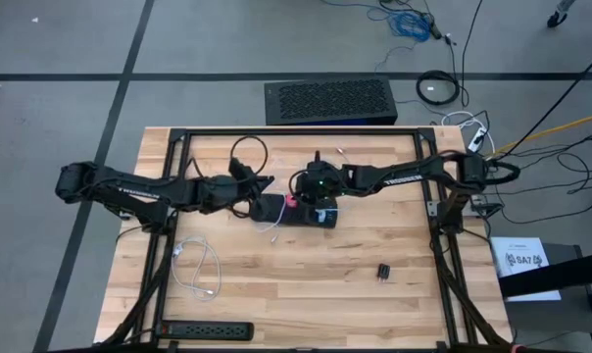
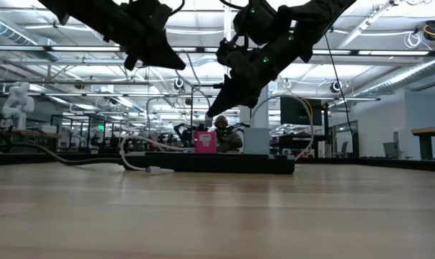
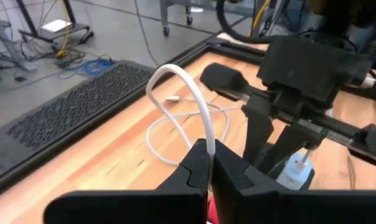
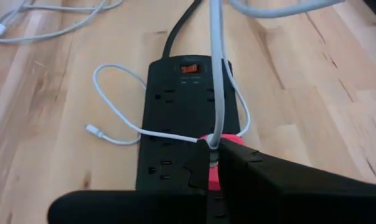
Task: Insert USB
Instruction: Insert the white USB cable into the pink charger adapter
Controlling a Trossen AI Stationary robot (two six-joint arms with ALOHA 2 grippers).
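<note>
USB cable: a thin white cable runs up from the pink block toward the left arm. You see a loop of it rising out of the left fingers, and a loose free end lying on the wood beside the strip.
Pink charger block: the pink block sits on the black power strip near the table's middle. In the right wrist view the cable meets it right at the closed fingertips, so the plug itself is hidden from you.
Right gripper: the right gripper is pressed together on the white cable just above the pink block. From the strip's rocker switch it lies toward 6 o'clock in the right wrist view.
Left gripper: the left gripper is pinched shut on the same cable farther along. In the high view it sits at about 10 to 11 o'clock from the strip, just beside it.
Done: as you can judge, the cable is picked up, held in both grippers and brought to the block.
Left: you cannot tell whether the plug is seated. Final push and release look still to come.
Surroundings: a second white cable lies at about 7 o'clock from the strip. A small black adapter lies at 4 o'clock, and another black strip at the near table edge.
</note>
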